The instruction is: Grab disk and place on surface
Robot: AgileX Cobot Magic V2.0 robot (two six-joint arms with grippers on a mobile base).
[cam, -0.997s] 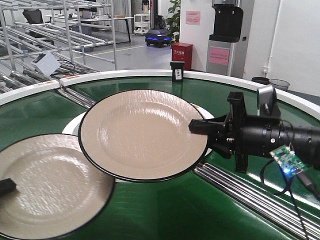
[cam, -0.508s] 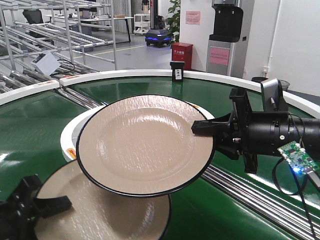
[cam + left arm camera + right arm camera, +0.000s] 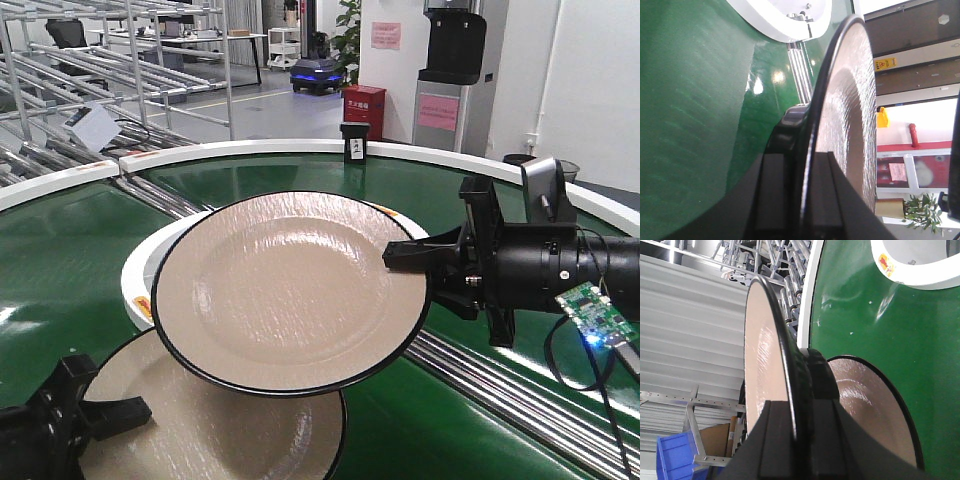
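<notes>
**Two beige plates over the green belt, one in each gripper**

The green curved conveyor belt [image 3: 60,250], edged by a white rim [image 3: 250,148], fills most of the front view. A bank of shiny metal rollers [image 3: 500,385] runs across it at the right. Behind the plates shows a white round platform [image 3: 135,285].

The upper plate [image 3: 280,290], a round glazed beige disk with a thin black edge, hangs tilted in the air and overlaps the platform. The lower plate [image 3: 220,440], of the same make, lies low over the belt beneath it. Whether it touches the belt I cannot tell.

The black right gripper [image 3: 395,255] has its fingers clamped on the upper plate's right edge, one on each face. The black left gripper [image 3: 120,412] pinches the lower plate's left edge likewise.

A small black box [image 3: 354,142] stands on the far white rim.
</notes>
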